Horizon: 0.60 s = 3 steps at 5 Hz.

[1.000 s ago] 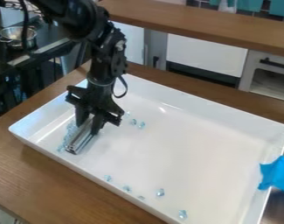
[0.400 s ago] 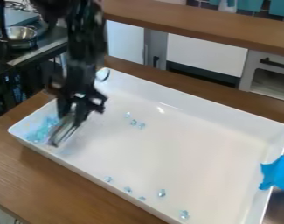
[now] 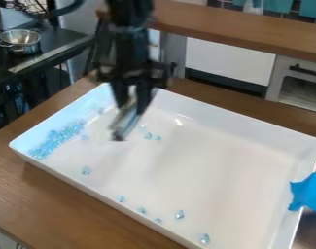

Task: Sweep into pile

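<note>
The black gripper hangs above the back left part of the white tray, shut on a grey metallic sweeping tool that points down toward the tray. A pile of light blue clear pieces lies along the tray's left side. A few more pieces lie just right of the tool's lower end. One piece rests alone near the front left, and several others are scattered along the front wall.
A blue-gloved hand holds the tray's right edge. The tray stands on a wooden counter. Behind it are a raised wooden shelf and white cabinets. A metal colander sits on the dark surface at the back left.
The gripper swept left with the tool, then rose and moved back to the right, still holding it. The left pile is now uncovered, and a lone piece shows at the front left.
</note>
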### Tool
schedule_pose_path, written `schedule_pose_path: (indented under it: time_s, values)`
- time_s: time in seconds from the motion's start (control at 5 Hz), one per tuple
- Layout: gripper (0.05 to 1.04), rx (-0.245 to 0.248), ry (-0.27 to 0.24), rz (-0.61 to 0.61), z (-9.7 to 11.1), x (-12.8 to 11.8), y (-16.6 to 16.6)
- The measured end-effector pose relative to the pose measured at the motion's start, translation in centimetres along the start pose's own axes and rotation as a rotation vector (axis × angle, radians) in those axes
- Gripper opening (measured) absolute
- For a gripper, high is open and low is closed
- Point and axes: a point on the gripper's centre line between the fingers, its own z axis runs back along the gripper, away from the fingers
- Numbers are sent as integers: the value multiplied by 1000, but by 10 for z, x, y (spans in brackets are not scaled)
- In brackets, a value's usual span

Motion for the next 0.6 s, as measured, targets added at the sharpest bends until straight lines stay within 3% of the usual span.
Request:
schedule_pose_path:
  time_s: [0.2, 0.6]
  values:
    - [370, 18, 69, 7, -7, -5, -47]
    - [370, -6, 32, -26, -32, -33, -116]
